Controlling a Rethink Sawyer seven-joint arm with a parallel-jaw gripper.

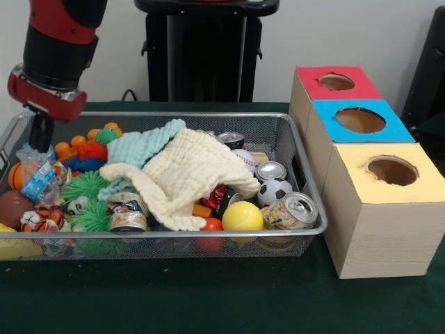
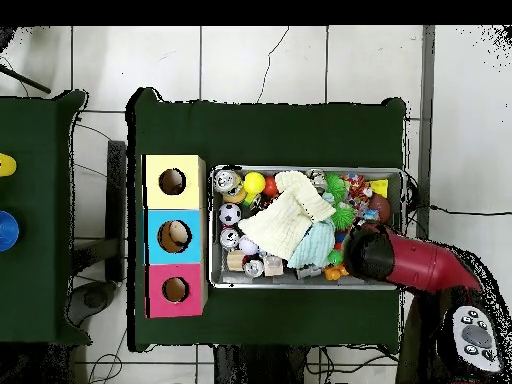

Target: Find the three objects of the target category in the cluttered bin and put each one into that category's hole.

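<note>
Red-and-black arm's end effector [image 1: 39, 132] is lowered into the left end of the silver wire-mesh bin [image 1: 292, 142] in front view; grip state can't be told. Silver drink cans [image 1: 290, 211] are seen well apart, at bin's opposite end, beside the yellow-topped wooden box w/ hole [image 1: 391, 170].

The arm [image 1: 54, 52] is built of thick rounded segments: a glossy red shell at the top, a broad matt black cylindrical band below it, and a red collar edged by a thin pale seam, from which a narrow black stem [image 1: 40, 132] runs down toward the wire basket [image 1: 208, 115]. From overhead the arm shows as a tapering red sleeve ending in a round black cap [image 2: 368, 250] over the basket's corner. Farther from the basket, the base carries a grey oval panel [image 2: 474, 338] set with small dark round buttons.
</note>
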